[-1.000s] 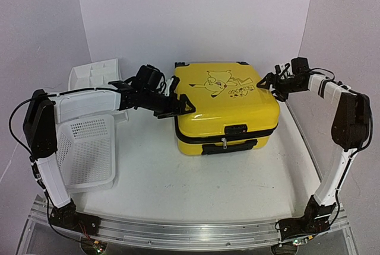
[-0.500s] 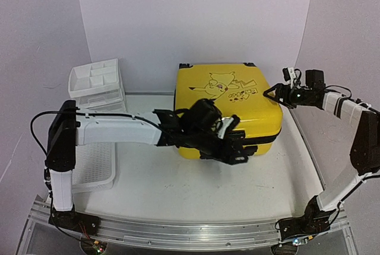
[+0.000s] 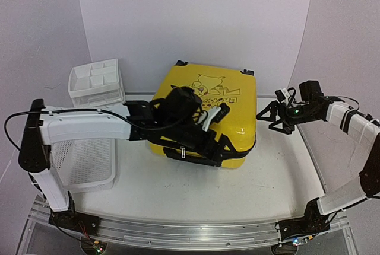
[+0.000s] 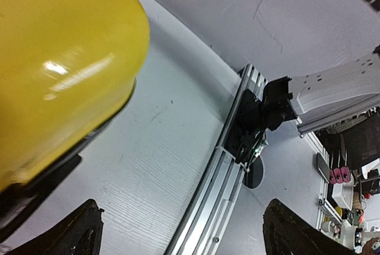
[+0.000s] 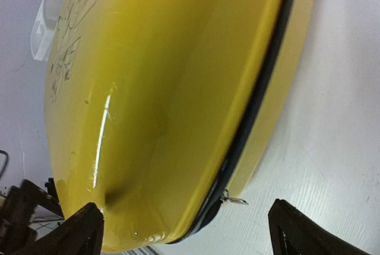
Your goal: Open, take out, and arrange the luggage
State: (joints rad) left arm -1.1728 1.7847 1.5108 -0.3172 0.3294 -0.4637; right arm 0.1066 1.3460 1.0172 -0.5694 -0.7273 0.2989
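Over the last second the yellow Pikachu suitcase [image 3: 234,110] has been swung round on the bench [image 3: 178,190]. It lay square to the near edge. Now it sits skewed and a little further toward the left arm's side, with its front edge facing the near-left.

The left arm [image 3: 89,126] has moved from the case's left flank to lie right across its front. The right arm [image 3: 350,121] has dropped back from the far right corner.

This looks like repositioning only, since the black zipper band [image 5: 261,89] is still closed all round and nothing has been taken out. Opening is the step in hand, and it has barely begun.

The left arm is stretched out long and low, its wrist over the lid. The left gripper [image 3: 219,146] points past the case's near-right front edge toward the bench rail. Its jaws are spread wide and hold nothing. In the wrist view only bare bench and rail show between the fingertips, with the yellow shell up and to their left.

The right arm is bent at the elbow and reaches inward. The right gripper [image 3: 270,115] is just off the case's right side, not touching it. Its jaws are also wide and empty. The shell is straight ahead of them, and the zipper pull [image 5: 230,198] hangs low on the band, between the fingertips but beyond their reach.
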